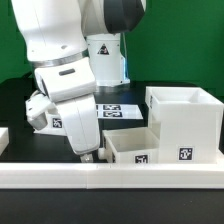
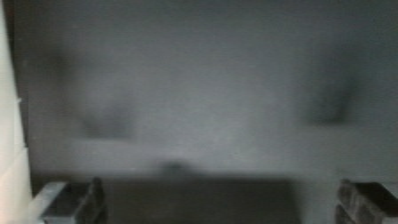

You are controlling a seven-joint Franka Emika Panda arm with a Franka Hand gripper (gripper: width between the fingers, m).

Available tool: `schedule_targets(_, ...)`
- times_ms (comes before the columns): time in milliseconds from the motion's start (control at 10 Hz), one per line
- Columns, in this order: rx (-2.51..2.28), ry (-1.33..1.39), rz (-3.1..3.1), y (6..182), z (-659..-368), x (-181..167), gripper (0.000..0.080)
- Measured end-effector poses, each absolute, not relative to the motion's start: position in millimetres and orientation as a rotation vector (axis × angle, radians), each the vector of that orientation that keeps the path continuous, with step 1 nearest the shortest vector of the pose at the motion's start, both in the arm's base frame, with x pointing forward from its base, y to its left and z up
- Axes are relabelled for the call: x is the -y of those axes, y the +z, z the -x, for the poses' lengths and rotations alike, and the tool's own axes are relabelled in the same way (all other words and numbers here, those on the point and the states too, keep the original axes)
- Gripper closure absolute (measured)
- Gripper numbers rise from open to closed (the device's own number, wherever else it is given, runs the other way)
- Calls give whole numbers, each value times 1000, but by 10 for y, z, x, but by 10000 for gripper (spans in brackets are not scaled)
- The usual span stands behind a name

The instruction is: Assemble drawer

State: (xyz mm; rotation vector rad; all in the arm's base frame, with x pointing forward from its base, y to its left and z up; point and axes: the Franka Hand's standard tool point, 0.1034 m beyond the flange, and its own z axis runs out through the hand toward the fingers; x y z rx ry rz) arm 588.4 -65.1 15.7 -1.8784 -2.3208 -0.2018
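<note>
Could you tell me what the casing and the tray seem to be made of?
Casing: probably white plastic, matte; smooth, even walls with no grain. Tray: seemingly the same matte white plastic; thin, uniform walls.

**Arm Reaching Low Beside the Small Tray**

The white robot arm [image 1: 60, 60] is filling the upper left of the frame. Its gripper [image 1: 86, 151] is hanging low over the black table [image 1: 12, 105], just beside the small tray [image 1: 132, 148] at lower centre. The big hollow box [image 1: 186, 120] is standing at the right, close against that tray. The marker board [image 1: 112, 110] is lying behind them, mid-frame. A long white rail [image 1: 110, 178] is running along the bottom.
</note>
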Motion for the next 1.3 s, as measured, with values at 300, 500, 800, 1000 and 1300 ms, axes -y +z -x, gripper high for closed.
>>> schedule_targets(300,2348,-235,1883,156,-5927,584,151)
schedule_targets(500,2338,-227,1896,162,-5930,662,151)
schedule_targets(800,2330,-230,1885,143,-5905,523,151)
schedule_targets(1000,2316,-231,1894,150,-5915,430,151)
schedule_targets(1300,2253,-228,1946,134,-5902,266,151)
